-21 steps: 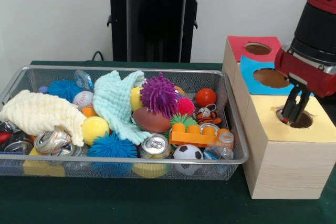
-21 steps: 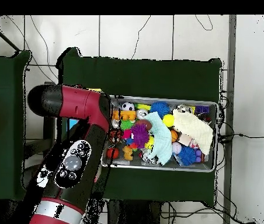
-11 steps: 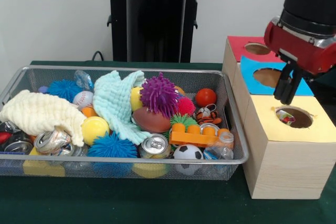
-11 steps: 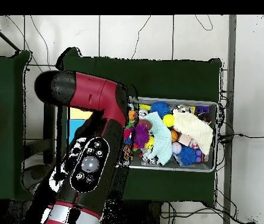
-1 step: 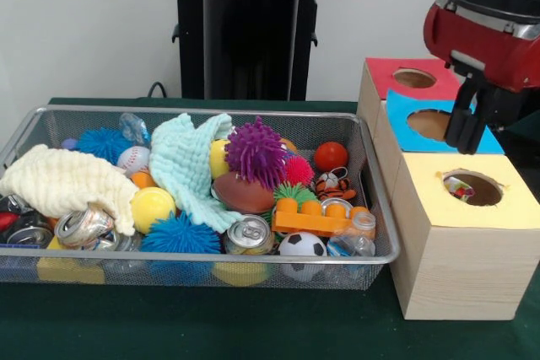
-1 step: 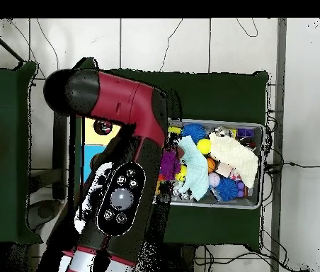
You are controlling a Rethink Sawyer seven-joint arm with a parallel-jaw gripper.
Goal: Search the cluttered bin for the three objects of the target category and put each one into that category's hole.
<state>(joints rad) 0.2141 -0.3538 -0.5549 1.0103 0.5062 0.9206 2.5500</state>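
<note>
Background: white wall, dark green table [image 5: 253,326] under everything.
Arm: red and black, comes in at upper right in front view; in overhead view it covers the boxes and the left end of the bin.
Gripper [image 5: 466,128]: hangs above the blue-topped box, just behind the yellow-topped one, clear of both.
Fingers [image 5: 463,132]: dark, pointing down, look close together with nothing between them; empty.
Boxes: three wooden boxes in a row right of the bin; yellow top [image 5: 472,200] nearest, blue top [image 5: 439,124] in the middle, red top [image 5: 409,77] farthest; each has one round hole.
Yellow hole [image 5: 472,187]: small colourful item sits inside at the left rim, too small to name.
Bin [image 5: 371,208]: wire mesh basket, left of the boxes, packed full.
Balls in bin: soccer ball [image 5: 301,244] at front edge, brown football [image 5: 243,193] centre, baseball [image 5: 133,158] back left, red ball [image 5: 330,156] back right, yellow ball [image 5: 152,206] front left.
Spiky balls: purple [image 5: 256,151] on top at centre, blue [image 5: 180,235] in front, another blue [image 5: 103,142] back left.
Cloths: cream towel [image 5: 63,181] at left, mint towel [image 5: 192,166] mid.
Cans: silver can [image 5: 248,234] front centre, crushed can [image 5: 83,227] front left.
Other: orange toy brick [image 5: 316,217] right of centre, small tiger toy [image 5: 333,185] behind it.
</note>
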